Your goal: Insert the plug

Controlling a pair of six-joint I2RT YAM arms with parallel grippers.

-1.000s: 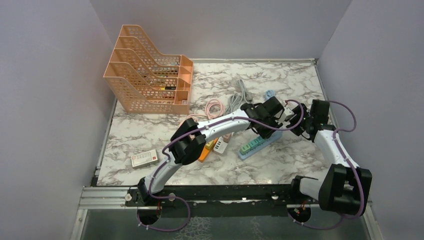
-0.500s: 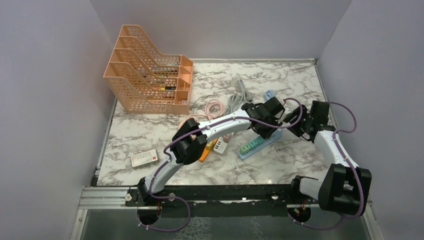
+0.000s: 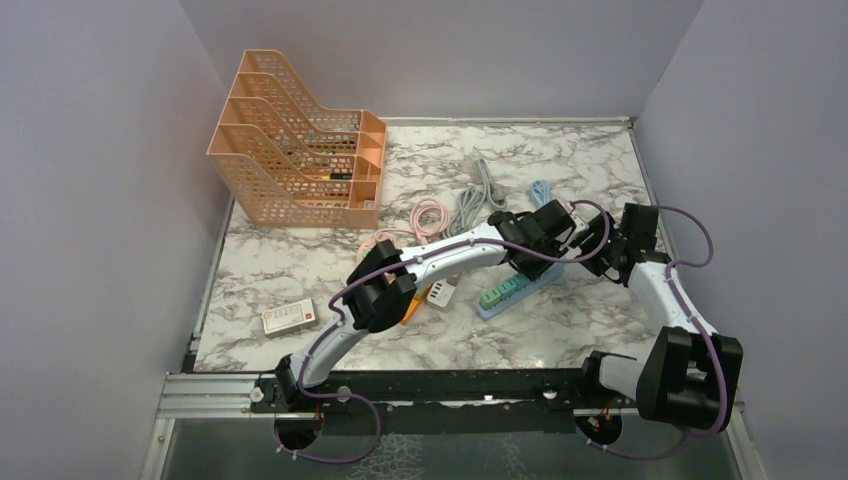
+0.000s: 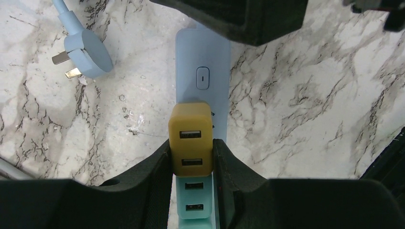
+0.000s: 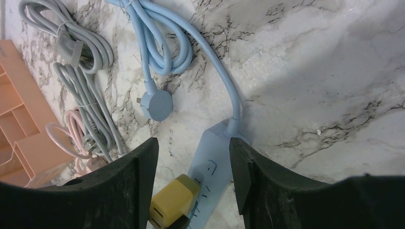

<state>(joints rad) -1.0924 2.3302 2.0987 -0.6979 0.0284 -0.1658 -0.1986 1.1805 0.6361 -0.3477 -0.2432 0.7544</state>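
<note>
**One yellow plug pinched over the strip**

Your left jaws are pressed onto the sides of the single yellow plug (image 4: 191, 140). It sits over the one pale blue power strip (image 4: 203, 57), just beside one teal adapter (image 4: 193, 202) already on the strip. Whether its pins are seated you cannot tell. Your right jaws are spread and grip nothing, hanging above the strip's cord end. Nearby lie one blue wall plug (image 4: 88, 47), one pink cable (image 5: 62, 138) and grey cord (image 5: 76, 52). One orange file rack (image 3: 300, 140) stands at the far left and one small white box (image 3: 288, 317) lies near the left arm. The table (image 3: 560, 160) is white marble-patterned, between plain lilac-grey walls (image 3: 100, 200).
</note>
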